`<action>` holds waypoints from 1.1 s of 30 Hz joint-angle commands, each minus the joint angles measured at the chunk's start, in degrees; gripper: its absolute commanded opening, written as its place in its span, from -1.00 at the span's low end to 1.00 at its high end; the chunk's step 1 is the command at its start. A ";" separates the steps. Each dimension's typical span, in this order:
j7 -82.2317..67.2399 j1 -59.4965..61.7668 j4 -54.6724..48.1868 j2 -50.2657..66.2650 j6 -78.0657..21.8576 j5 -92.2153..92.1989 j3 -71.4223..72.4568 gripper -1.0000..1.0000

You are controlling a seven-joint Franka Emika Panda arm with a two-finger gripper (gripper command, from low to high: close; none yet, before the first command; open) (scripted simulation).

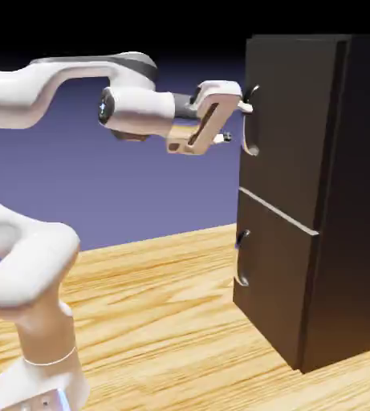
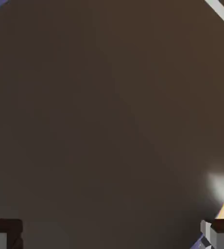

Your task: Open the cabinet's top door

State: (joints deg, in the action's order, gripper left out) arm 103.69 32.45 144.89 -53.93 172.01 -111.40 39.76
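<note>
Top door: grip point and expected handling

We find the top door (image 1: 288,120) shut, the upper panel of the black cabinet (image 1: 364,193), above the pale dividing strip (image 1: 278,211) and on the exterior view's right; its curved handle (image 1: 250,132) runs upright along the edge nearer the arm. The gripper (image 1: 237,123) is open, its fingertips spread beside the handle; whether they touch it we cannot tell. We judge the handle rigid and its smooth curve liable to slip, so we should take the middle of the bow, one finger on each side, clear of the curved ends. We expect the door to move as a stiff, fairly heavy panel on a hinge, requiring a steady arcing pull.
</note>
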 commanded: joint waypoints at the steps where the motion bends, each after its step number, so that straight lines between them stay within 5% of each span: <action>1: 1.37 0.74 -0.36 -0.48 -0.04 -2.50 0.89 0.00; 14: 18.83 10.19 -4.95 -6.54 -0.62 -34.25 12.22 0.00; 21: 17.77 20.65 -11.32 -3.03 -4.02 -36.85 17.64 0.00; 22: 17.77 20.65 -11.32 -3.03 -4.02 -36.85 17.64 -1.00; 33: 20.89 3.03 5.30 -6.83 -21.26 -21.44 -0.43 -1.00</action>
State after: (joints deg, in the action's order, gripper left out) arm 124.58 35.48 150.19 -60.77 150.81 -132.70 39.33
